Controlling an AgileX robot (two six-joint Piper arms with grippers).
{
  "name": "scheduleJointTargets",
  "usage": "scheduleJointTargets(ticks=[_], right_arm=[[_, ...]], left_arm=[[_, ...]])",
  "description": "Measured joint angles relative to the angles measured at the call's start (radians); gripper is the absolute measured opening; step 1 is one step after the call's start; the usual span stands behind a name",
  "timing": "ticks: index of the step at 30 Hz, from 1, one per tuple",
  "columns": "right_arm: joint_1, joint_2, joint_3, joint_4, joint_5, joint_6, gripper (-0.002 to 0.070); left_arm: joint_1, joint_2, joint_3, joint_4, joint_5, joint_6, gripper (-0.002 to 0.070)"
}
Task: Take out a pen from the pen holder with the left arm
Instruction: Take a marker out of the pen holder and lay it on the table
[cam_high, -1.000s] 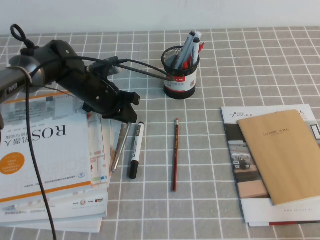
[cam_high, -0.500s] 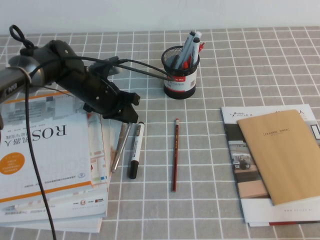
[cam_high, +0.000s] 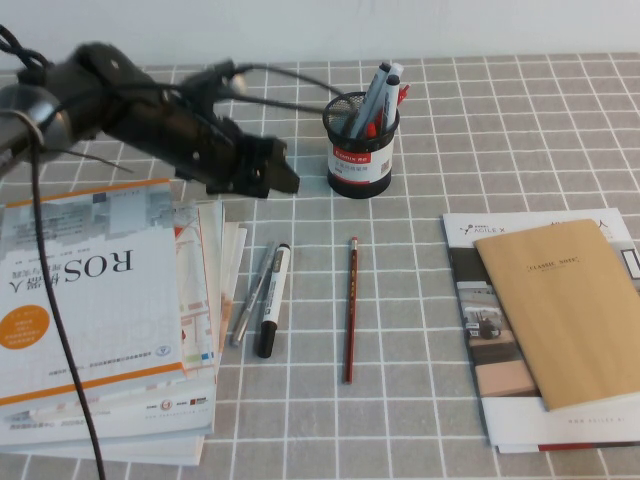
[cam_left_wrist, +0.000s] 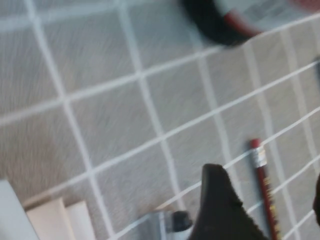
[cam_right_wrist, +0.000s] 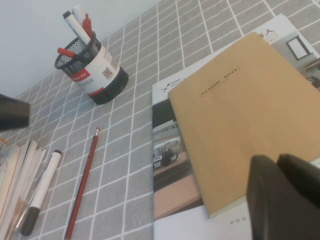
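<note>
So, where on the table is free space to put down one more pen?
Free: the tiles between the pencil and the brochure, and beyond the notebook, right of the pen holder. Crowded: silver pen and marker beside the books. Left gripper hovers open near the holder; right gripper is off to the side.

pen holder (cam_high: 360, 165): 1 | silver pen (cam_high: 250, 300): 1 | marker (cam_high: 272, 300): 1 | pencil (cam_high: 351, 310): 1 | brown notebook (cam_high: 565, 310): 1
</note>
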Motion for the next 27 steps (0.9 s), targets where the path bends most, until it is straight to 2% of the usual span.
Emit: scheduleJointTargets(ticks=[2,6,8,14,22,27], right_arm=[[0.000,0.000,0.000,0.000,0.000,0.000,-0.0013],[0.000,0.000,0.000,0.000,0.000,0.000,-0.0013],[0.000,0.000,0.000,0.000,0.000,0.000,-0.0013],[0.000,0.000,0.000,0.000,0.000,0.000,-0.0013],[0.000,0.000,0.000,0.000,0.000,0.000,-0.0013],[0.000,0.000,0.000,0.000,0.000,0.000,-0.0013]], left_arm=[[0.000,-0.040,-0.008,0.008,0.000,0.008,0.0298],[0.000,-0.137,-0.008,0.035,0.000,0.071,0.0081],[0.000,-0.195,0.003,0.037,0.000,0.105,0.0039],[0.000,-0.471,0.168,0.049,-0.084,0.167,0.0005],[0.000,-0.890,0.653,0.070,-0.384,0.165,0.0002],[0.000,-1.152,0.910,0.070,-0.502,0.148,0.0001]])
